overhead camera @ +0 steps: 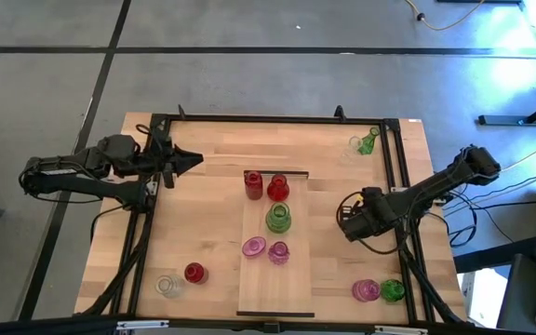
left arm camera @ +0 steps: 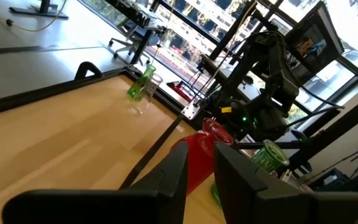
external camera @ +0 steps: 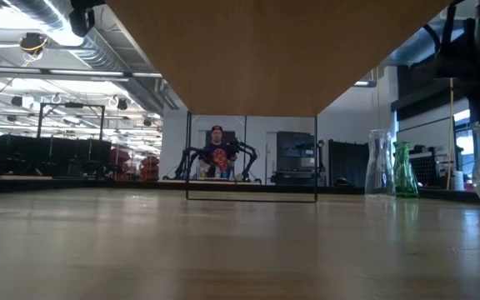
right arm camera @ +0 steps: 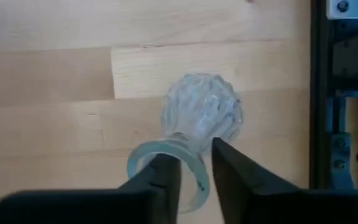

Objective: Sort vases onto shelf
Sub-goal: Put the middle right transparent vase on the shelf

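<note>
Overhead, the right gripper hangs over bare tabletop between the shelf and the table's right rail, its load hidden under the wrist. Only the right wrist view shows it: the two dark fingers pinch the narrow neck of a clear vase, just below the flared rim, with the ribbed belly pointing away from the camera and down toward the wood, so the long axis runs roughly vertical. The left gripper waits near the table's left rail, aimed toward the shelf, fingers close together with a slim gap and nothing between them. On the shelf stand two red vases, one green vase and two pink vases, all upright. A red and clear pair sits near the front left, pink and green near the front right, green and clear at the far right corner. The low view alone shows a person seated beyond the table
</note>
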